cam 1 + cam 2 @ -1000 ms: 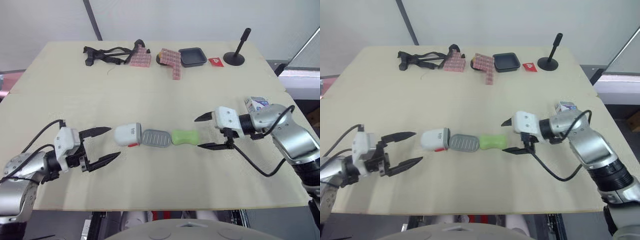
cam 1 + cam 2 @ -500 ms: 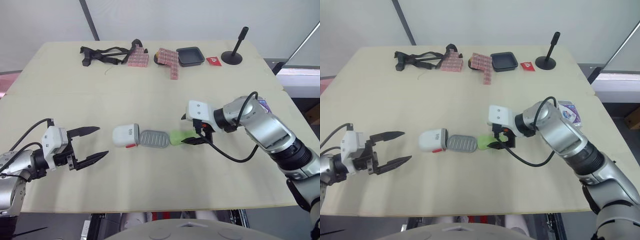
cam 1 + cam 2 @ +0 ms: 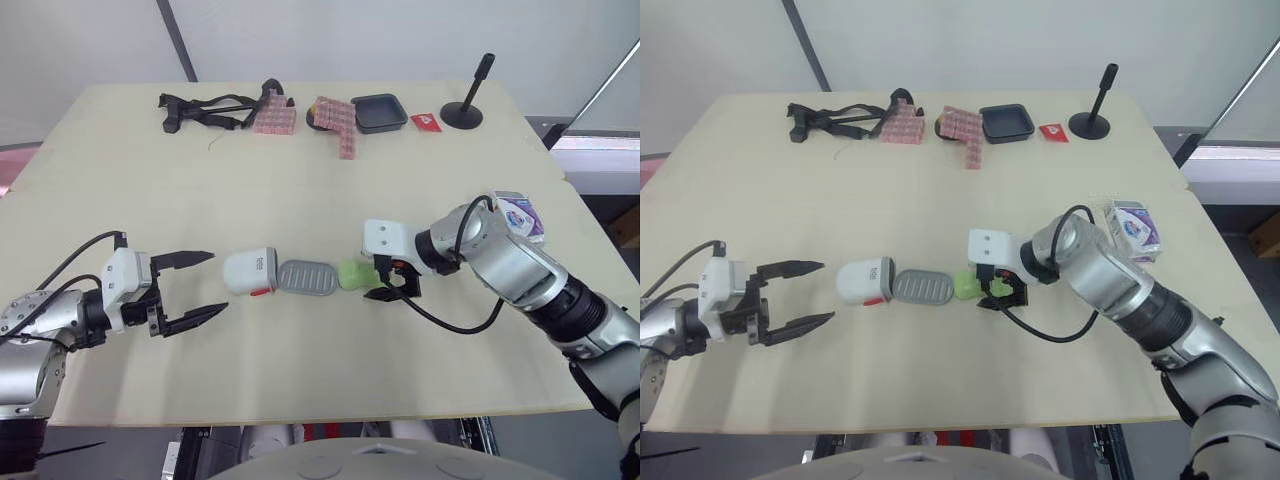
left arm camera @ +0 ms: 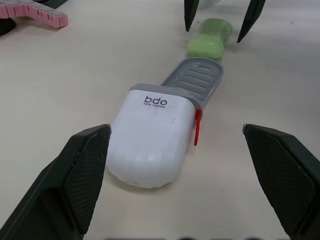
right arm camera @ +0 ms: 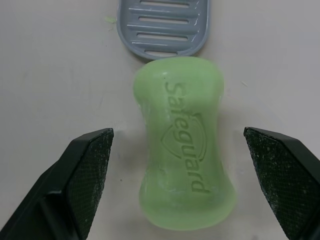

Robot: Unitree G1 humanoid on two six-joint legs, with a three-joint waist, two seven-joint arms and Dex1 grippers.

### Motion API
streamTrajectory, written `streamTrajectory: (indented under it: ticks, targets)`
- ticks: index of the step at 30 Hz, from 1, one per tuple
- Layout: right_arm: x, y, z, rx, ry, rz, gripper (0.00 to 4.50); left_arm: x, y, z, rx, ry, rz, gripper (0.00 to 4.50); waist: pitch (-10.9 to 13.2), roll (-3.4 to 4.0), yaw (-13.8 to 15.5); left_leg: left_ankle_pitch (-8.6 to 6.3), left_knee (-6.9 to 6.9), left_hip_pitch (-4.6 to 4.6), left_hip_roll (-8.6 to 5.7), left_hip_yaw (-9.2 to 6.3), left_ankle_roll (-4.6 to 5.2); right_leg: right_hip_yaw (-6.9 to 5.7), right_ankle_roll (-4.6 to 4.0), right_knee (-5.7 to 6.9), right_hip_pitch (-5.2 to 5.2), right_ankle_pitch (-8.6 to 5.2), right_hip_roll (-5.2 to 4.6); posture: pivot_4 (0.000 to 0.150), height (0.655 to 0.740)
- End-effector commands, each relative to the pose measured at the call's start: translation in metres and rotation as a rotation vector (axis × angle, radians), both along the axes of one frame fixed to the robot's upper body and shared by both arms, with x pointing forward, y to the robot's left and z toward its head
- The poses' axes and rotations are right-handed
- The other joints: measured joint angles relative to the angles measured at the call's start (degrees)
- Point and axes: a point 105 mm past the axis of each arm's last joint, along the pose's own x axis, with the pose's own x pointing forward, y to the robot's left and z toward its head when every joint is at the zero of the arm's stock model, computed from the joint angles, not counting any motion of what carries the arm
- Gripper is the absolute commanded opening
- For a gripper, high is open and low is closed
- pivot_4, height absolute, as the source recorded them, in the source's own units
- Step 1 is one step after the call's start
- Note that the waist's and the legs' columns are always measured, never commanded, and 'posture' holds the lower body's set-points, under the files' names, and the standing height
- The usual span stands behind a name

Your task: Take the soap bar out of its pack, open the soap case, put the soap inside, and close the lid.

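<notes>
My right gripper (image 5: 182, 165) hangs over the green soap bar (image 3: 351, 272) with its fingers spread wide to either side, not touching it. The bar lies on the table (image 3: 300, 180), about midway between the left and right edges and nearer the near edge. Its end touches the grey tray (image 3: 309, 277). My worry is the closing squeeze: the bar looks slick and rounded, so an off-centre pinch could squirt it out or shove the tray into the white soap case (image 3: 251, 271). My left gripper (image 3: 218, 282) waits agape just beside the case. I cannot tell how high the right fingertips sit above the table, and the gripper body covers part of the bar from above.
</notes>
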Motion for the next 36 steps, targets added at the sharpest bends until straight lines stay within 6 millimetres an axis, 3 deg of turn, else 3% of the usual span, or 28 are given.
streamTrajectory:
  ticks: [1, 8, 17, 19, 25, 30, 36]
  targets:
    - [0.003, 0.005, 0.002, 0.012, -0.028, 0.004, 4.50, -0.001, 0.000, 0.006, 0.012, -0.028, -0.009, 4.50, -0.01, -0.01, 0.02, 0.00, 0.00, 0.00, 0.00, 0.00, 0.00, 0.00, 0.00, 0.00, 0.00, 0.00, 0.00, 0.150, 0.7400]
    - [0.004, 0.007, -0.006, 0.001, -0.013, 0.010, 4.50, -0.003, -0.004, 0.005, 0.007, -0.024, 0.001, 4.50, -0.01, -0.01, -0.02, 0.00, 0.01, 0.00, 0.00, 0.00, -0.01, -0.01, 0.00, 0.03, 0.00, 0.00, 0.00, 0.150, 0.7400]
    - [0.002, 0.002, -0.016, -0.024, -0.005, 0.025, 1.81, -0.004, -0.003, 0.004, 0.007, -0.021, 0.011, 4.50, -0.06, -0.07, -0.13, 0.03, 0.02, 0.06, 0.00, 0.00, -0.04, 0.03, 0.00, 0.11, 0.02, 0.00, -0.03, 0.150, 0.7400]
    - [0.003, 0.002, -0.013, -0.019, -0.013, 0.031, 1.80, -0.004, -0.003, 0.004, 0.008, -0.021, 0.010, 4.50, -0.07, -0.09, -0.11, 0.03, 0.02, 0.07, 0.00, 0.00, -0.05, 0.03, -0.01, 0.13, 0.03, 0.00, -0.04, 0.150, 0.7400]
    - [0.010, 0.014, 0.019, 0.042, -0.093, 0.072, 1.80, -0.003, -0.003, 0.003, 0.014, -0.018, 0.007, 4.50, -0.06, -0.07, -0.19, 0.04, 0.03, 0.04, 0.00, 0.00, -0.04, 0.02, -0.01, 0.16, -0.01, 0.00, -0.01, 0.150, 0.7400]
    - [0.004, 0.041, 0.055, 0.170, -0.092, 0.096, 1.80, -0.001, -0.003, 0.003, 0.015, -0.018, 0.007, 4.50, -0.06, -0.07, -0.27, 0.05, 0.03, 0.00, 0.03, 0.01, -0.04, 0.05, -0.01, 0.18, -0.07, 0.00, 0.06, 0.150, 0.7400]
    - [-0.004, 0.066, 0.045, 0.189, -0.029, 0.050, 1.80, 0.001, -0.001, 0.004, 0.021, -0.027, 0.005, 4.50, -0.07, -0.08, 0.34, 0.05, 0.03, 0.34, 0.04, 0.01, -0.05, 0.05, -0.01, 0.15, -0.07, 0.00, 0.11, 0.150, 0.7400]
